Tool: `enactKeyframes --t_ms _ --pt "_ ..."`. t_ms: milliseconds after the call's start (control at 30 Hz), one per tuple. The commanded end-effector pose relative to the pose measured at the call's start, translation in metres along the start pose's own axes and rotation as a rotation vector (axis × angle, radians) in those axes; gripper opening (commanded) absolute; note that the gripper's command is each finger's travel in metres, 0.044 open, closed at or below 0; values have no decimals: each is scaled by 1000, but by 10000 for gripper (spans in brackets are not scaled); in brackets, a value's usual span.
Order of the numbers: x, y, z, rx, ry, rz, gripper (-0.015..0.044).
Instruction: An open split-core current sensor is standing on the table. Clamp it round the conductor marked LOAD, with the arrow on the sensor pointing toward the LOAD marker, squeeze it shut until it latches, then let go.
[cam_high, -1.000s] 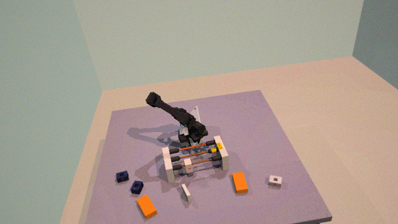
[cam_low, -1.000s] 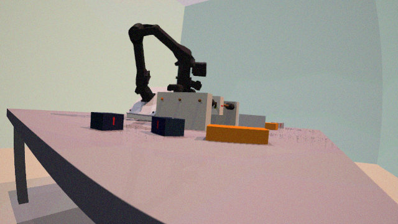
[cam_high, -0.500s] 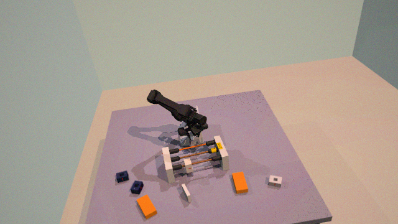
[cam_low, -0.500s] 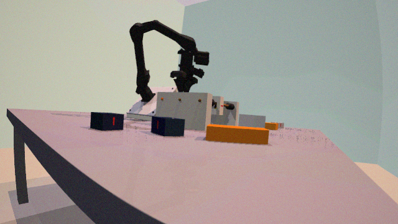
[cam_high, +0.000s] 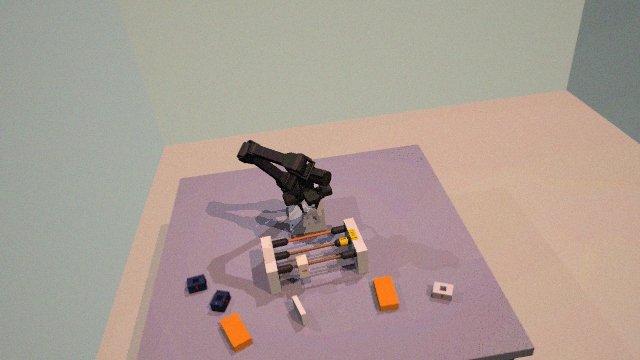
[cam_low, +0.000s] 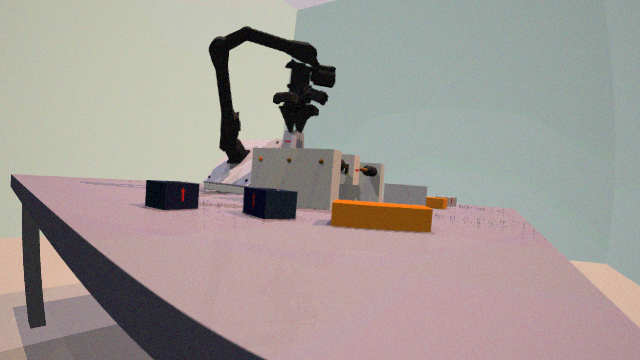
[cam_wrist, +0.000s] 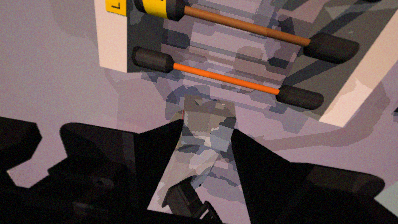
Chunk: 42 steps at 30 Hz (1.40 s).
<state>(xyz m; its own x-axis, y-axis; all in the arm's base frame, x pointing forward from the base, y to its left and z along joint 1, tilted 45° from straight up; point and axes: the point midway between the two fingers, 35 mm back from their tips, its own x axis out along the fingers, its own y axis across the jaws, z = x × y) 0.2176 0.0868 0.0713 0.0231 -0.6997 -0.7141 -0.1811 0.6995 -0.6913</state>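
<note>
My gripper (cam_high: 310, 207) (cam_low: 296, 131) (cam_wrist: 207, 127) is shut on the pale split-core sensor (cam_low: 293, 140) (cam_wrist: 209, 114). It holds the sensor above the table, on the arm's side of the conductor rack. A red mark shows on the sensor in the exterior view; which way it points and how far the jaw is open are unclear. The rack's white end blocks (cam_high: 271, 265) (cam_low: 295, 175) (cam_wrist: 112, 40) carry three conductors. The middle conductor (cam_high: 315, 248) (cam_wrist: 245, 25) has a yellow band (cam_high: 343, 241) (cam_wrist: 155, 7) beside a yellow label (cam_high: 352, 234) (cam_wrist: 116, 6), its text only partly visible.
A white sensor (cam_high: 302, 266) sits on the far conductor. The orange conductor (cam_high: 310, 236) (cam_wrist: 225, 78) is nearest the arm. Two dark blocks (cam_high: 197, 284) (cam_high: 220, 301), two orange blocks (cam_high: 235, 332) (cam_high: 386, 293), a white plate (cam_high: 299, 310) and another white sensor (cam_high: 442, 291) stand around.
</note>
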Motion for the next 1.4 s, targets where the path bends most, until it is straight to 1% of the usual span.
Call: enactKeyframes --t_ms 0,600,1233,1367 --pt "-4 0 8 97 -1 4 0" --pt "-4 -2 62 823 -2 9 0" --pt "5 -10 117 1591 -3 7 0" --pt "7 -11 121 1652 -3 7 0"
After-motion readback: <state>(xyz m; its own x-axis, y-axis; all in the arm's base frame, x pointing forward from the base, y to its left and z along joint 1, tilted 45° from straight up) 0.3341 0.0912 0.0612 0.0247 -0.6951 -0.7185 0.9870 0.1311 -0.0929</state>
